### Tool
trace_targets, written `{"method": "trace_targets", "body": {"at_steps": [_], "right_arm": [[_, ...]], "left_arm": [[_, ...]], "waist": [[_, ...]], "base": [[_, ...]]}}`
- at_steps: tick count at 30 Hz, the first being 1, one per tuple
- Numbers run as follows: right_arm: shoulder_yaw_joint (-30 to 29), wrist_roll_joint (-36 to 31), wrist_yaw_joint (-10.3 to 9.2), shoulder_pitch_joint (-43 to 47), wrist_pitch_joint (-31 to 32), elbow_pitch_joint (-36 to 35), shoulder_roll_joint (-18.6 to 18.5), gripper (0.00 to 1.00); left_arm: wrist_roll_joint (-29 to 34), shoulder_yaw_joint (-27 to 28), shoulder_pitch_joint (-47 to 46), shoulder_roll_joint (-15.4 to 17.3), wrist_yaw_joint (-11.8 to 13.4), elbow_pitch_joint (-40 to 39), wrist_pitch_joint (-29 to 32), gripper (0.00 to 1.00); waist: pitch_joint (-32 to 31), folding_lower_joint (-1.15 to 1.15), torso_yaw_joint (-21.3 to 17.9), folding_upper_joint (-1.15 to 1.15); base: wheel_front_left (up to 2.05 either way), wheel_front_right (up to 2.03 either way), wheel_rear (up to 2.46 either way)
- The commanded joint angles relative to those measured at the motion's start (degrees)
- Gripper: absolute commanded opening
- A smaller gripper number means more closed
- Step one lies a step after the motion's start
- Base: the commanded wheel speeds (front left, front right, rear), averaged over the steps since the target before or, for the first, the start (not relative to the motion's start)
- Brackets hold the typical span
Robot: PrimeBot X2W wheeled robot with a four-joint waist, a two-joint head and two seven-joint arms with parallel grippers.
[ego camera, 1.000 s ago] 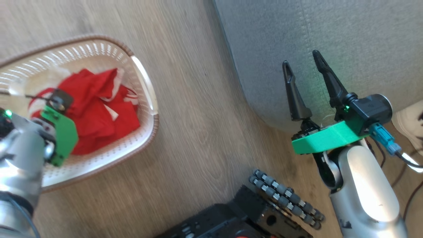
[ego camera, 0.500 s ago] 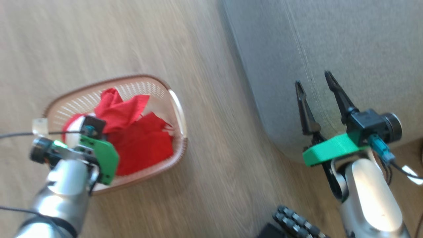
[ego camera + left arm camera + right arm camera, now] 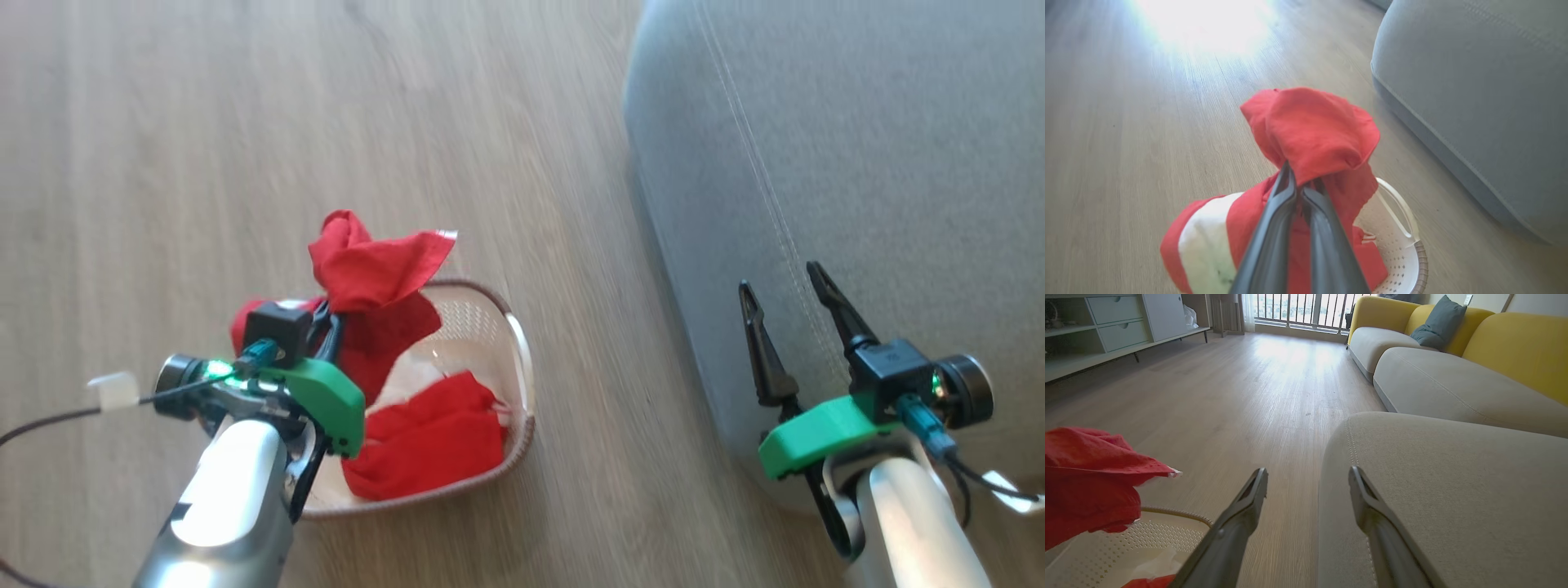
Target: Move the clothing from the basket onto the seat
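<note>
Left hand lifting one red garment above the basket.

The left hand (image 3: 1300, 185) is clamped on a bright red soft fabric garment (image 3: 1314, 130), draped limp above the cream perforated plastic basket (image 3: 510, 351); light, floppy, best pinched at a bunched fold. More red clothing (image 3: 429, 445) lies below. The right hand (image 3: 788, 294) is spread, empty, over the grey upholstered seat (image 3: 882, 163).

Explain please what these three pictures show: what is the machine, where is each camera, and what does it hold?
This is a wheeled robot with two arms; each ends in a two-fingered claw. One camera sits on its head, looking down at the wooden floor; one sits on each wrist, looking along the fingers. The left claw is closed on a red garment, raised above the cream basket. More red clothing lies inside the basket. The right claw is open and holds nothing, beside the edge of the grey seat.
</note>
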Motion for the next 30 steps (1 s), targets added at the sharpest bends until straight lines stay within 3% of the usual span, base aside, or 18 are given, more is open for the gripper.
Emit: {"method": "trace_targets", "body": {"at_steps": [1,8,17,23,30], "right_arm": [[1.07,-0.25,-0.01,0.29,-0.52,-1.68,-0.54,1.0],[1.54,1.02,-0.01,2.39,-0.52,-2.53,-0.54,1.0],[2.05,1.26,-0.01,3.99,-0.52,-3.94,-0.54,1.0],[2.86,2.03,-0.01,4.24,-0.52,-5.7,-0.54,1.0],[3.58,1.76,-0.01,5.09,-0.52,-7.22,-0.54,1.0]], "left_arm": [[0.15,3.03,-0.66,0.3,0.2,-4.95,-0.79,0.0],[2.42,9.94,5.1,-1.3,0.72,-24.32,-0.79,0.0],[4.06,14.72,6.79,-3.35,-1.5,-42.01,-0.79,0.0],[4.1,13.36,7.47,-3.91,-3.23,-47.9,-0.8,0.0],[3.75,7.07,9.47,-4.07,-5.71,-51.13,-0.8,0.0]], "waist": [[-3.17,0.01,1.88,-0.01],[-6.58,0.01,2.83,-0.01],[-8.45,0.01,4.29,-0.01],[-9.04,0.01,4.85,-0.01],[-9.43,0.01,5.33,-0.01]], "base": [[0.0,0.0,0.0],[0.0,0.0,0.0],[0.0,0.0,0.0],[0.0,0.0,0.0],[0.0,0.0,0.0]]}}
